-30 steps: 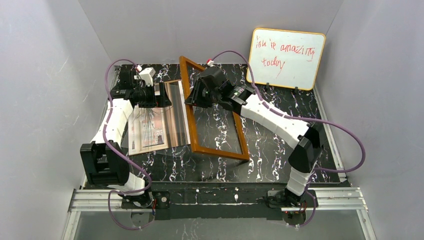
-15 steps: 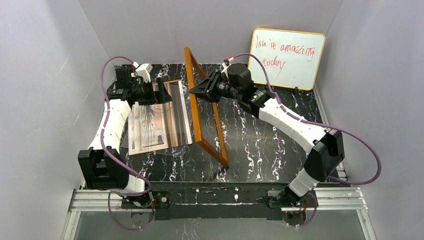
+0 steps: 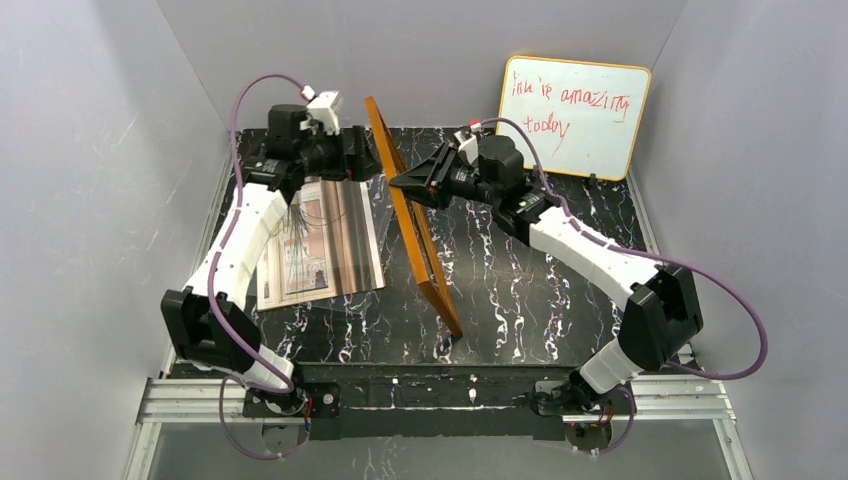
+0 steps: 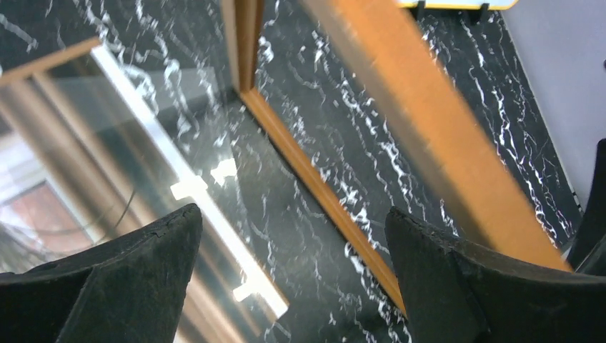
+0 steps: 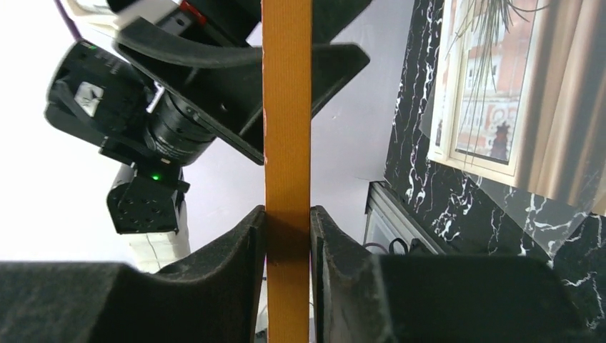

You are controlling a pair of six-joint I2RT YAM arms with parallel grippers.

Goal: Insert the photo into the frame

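Note:
The orange-brown wooden frame stands on edge, nearly upright, in the middle of the table. My right gripper is shut on its upper rail; the rail runs between the two pads in the right wrist view. The glossy photo of a beige room with curtains lies flat left of the frame. It also shows in the right wrist view and the left wrist view. My left gripper is open and empty, raised above the photo's far end, close to the frame's top corner.
A yellow-edged whiteboard with red handwriting leans on the back wall at the right. Grey walls close in the table on the left, right and back. The black marbled tabletop extends right of the frame.
The right gripper has tilted the frame further up until it stands almost on edge. The left arm has lifted off the photo and swung right toward the frame's top.

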